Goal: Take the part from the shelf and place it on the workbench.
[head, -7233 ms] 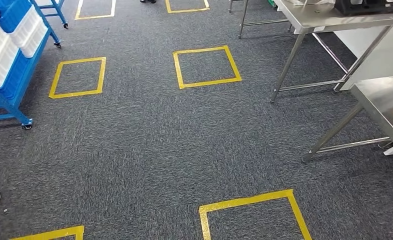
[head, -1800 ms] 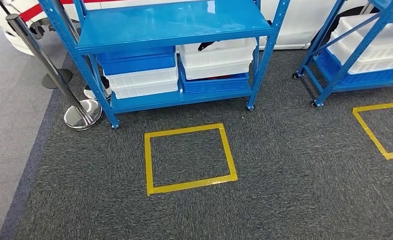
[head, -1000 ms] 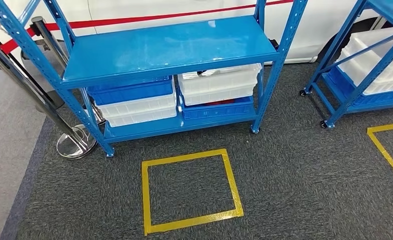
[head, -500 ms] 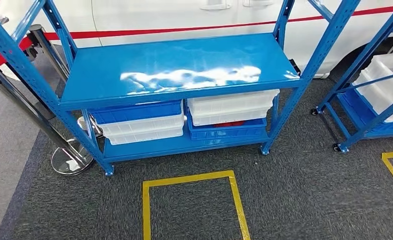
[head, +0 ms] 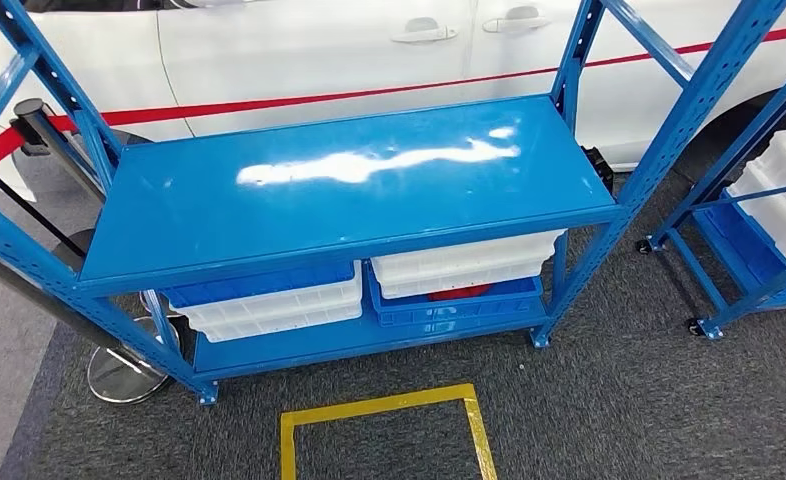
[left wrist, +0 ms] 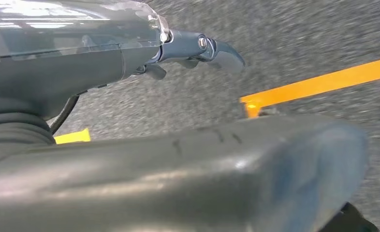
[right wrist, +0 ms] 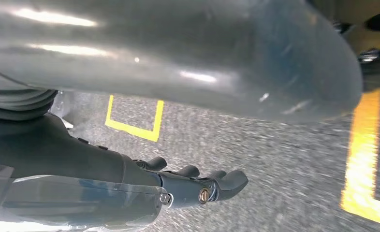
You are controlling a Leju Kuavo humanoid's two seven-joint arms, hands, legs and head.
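A blue metal shelf (head: pixel 349 190) stands right in front of me in the head view, its middle board bare and shiny. On the bottom board sit stacked bins: a white bin (head: pixel 464 265) over a blue bin (head: pixel 449 308) on the right, and a blue bin (head: pixel 259 283) over a white bin (head: pixel 269 312) on the left. Something red (head: pixel 459 292) peeks out of the right blue bin; I cannot tell what it is. My left hand (left wrist: pixel 188 48) hangs over the carpet with fingers straight, holding nothing. My right hand (right wrist: pixel 197 188) does the same.
A white car (head: pixel 299 50) stands behind the shelf, with a red barrier belt in front of it. A chrome stanchion (head: pixel 119 370) is at the shelf's left foot. A second blue shelf (head: pixel 759 240) with white bins is at the right. A yellow tape square (head: pixel 379 410) marks the carpet.
The whole view has shifted: from open carpet and steel tables I have turned to the blue shelf, and over the last second the shelf has come closer and sunk lower in the picture.
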